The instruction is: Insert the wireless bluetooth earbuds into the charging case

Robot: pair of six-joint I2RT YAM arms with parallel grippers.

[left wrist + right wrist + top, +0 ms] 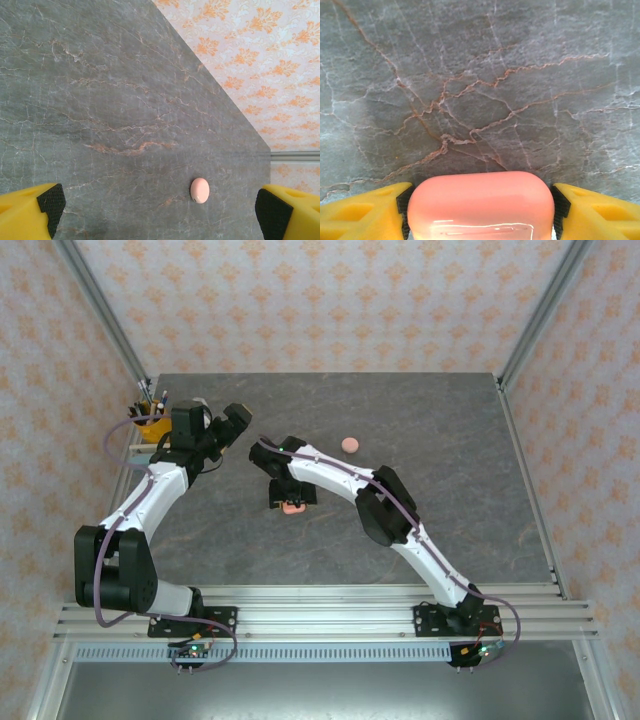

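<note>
A glossy pink charging case (480,205) lies closed on the grey marble table (450,420), near its middle. My right gripper (479,212) reaches down over the case, and its black pads (404,210) sit just beside both short ends. A second closed pink case (350,444) lies farther back; in the left wrist view it is a small oval (199,190). My left gripper (238,422) hovers wide open at the back left with nothing between its fingers (50,202), well short of that second case. The earbuds are hidden from me.
A yellow cup of pens (152,422) stands at the table's back left corner beside the left arm. Patterned walls close off the back and both sides. An aluminium rail (320,615) carrying the arm bases runs along the near edge.
</note>
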